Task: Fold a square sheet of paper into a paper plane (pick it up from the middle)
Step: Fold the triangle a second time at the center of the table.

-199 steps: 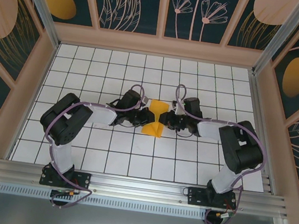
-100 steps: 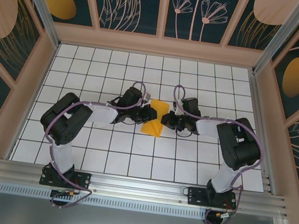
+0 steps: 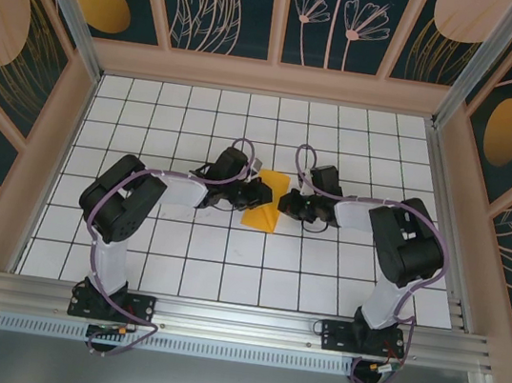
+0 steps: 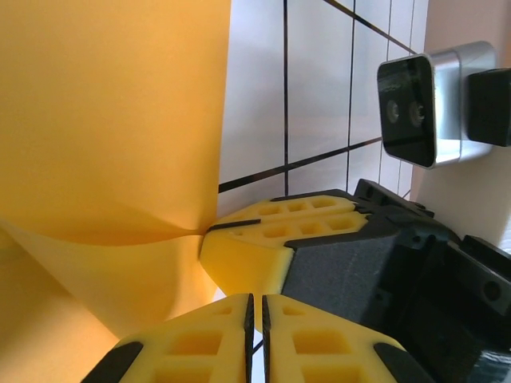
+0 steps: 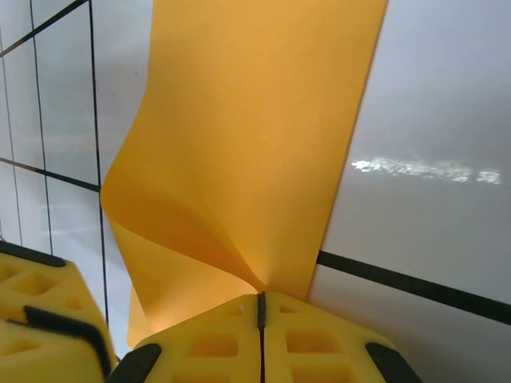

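With only the right gripper pinching the square sheet of paper (image 3: pixel 264 212), the left gripper (image 3: pixel 256 195) and right gripper (image 3: pixel 287 202) meet almost tip to tip near the middle of the gridded table (image 3: pixel 179 257). The right pair of yellow jaws is pressed together on the orange-yellow sheet, which buckles into a crease between the grippers.

White tabletop (image 3: pixel 179 257) with a black grid, pretty plain. Just creased orange-yellow paper (image 3: pixel 263 214) around the middle, part flat on the tiles, part curled up.
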